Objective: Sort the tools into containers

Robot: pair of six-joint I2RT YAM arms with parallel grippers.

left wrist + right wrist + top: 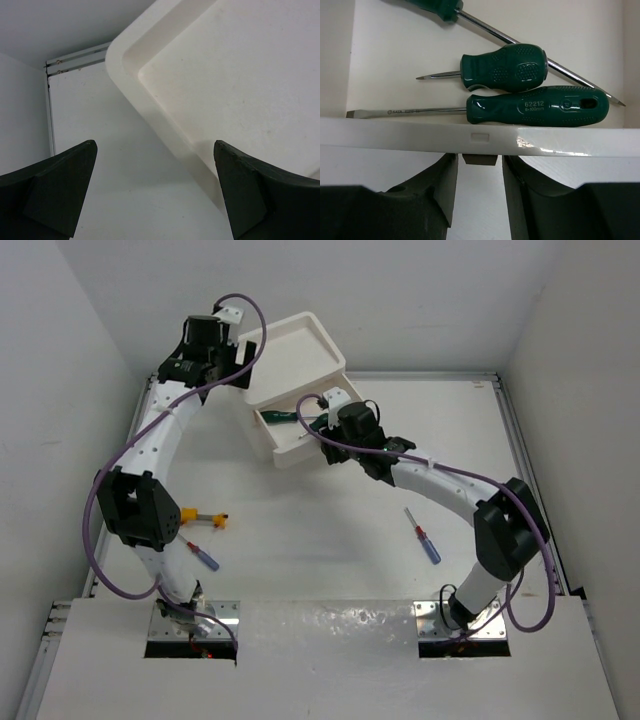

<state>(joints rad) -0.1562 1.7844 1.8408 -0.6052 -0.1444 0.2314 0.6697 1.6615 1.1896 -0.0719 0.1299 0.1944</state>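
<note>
At the front of the open drawer (395, 131), the right gripper (479, 167) brackets the small handle (479, 159), its jaws narrowly parted with a sliver of gap on either side, so nothing is pinched; inside lie three green screwdrivers, the long one (535, 108) just behind the front wall, the stubby one (505, 67) against it, a third (435, 7) further back; the left gripper (154, 145) hovers spread wide and empty beside the cabinet's rimmed top (240, 75); the yellow-orange screwdriver (207, 517) and two blue screwdrivers (427, 541) lie on the table (330, 540), well apart from the drawers; the green batch looks sorted; next, I judge, the jaws must nip the handle and push squarely inward.
</note>
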